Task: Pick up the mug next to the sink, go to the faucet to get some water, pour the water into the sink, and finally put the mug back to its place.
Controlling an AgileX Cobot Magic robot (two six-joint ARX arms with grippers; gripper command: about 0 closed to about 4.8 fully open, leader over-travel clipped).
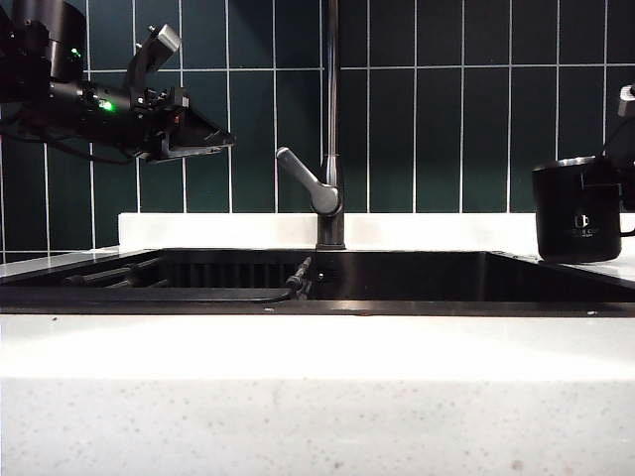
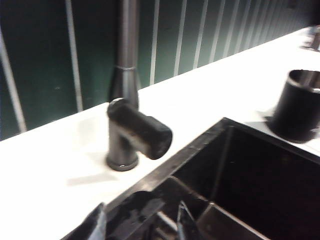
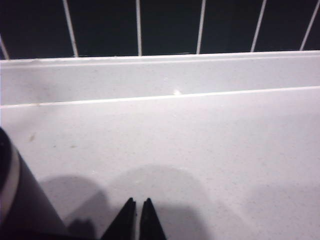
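Note:
The black mug (image 1: 573, 213) with a steel rim stands on the white counter right of the sink (image 1: 417, 276). My right gripper (image 1: 620, 183) is at its handle side, and its fingertips (image 3: 138, 216) are almost together beside the mug's wall (image 3: 20, 202). The handle is partly in view at the mug's right side. My left gripper (image 1: 193, 94) hangs open and empty above the sink's left end, left of the faucet (image 1: 330, 119). From that wrist I see the faucet (image 2: 125, 75), its lever (image 2: 141, 131), the sink (image 2: 260, 185) and the mug (image 2: 301, 107). The open left gripper (image 2: 140, 225) holds nothing.
A dark green tiled wall (image 1: 446, 109) runs behind the white stone ledge (image 1: 218, 230). A slatted rack (image 1: 119, 273) lies in the basin. The speckled stone front (image 1: 317, 407) fills the near side.

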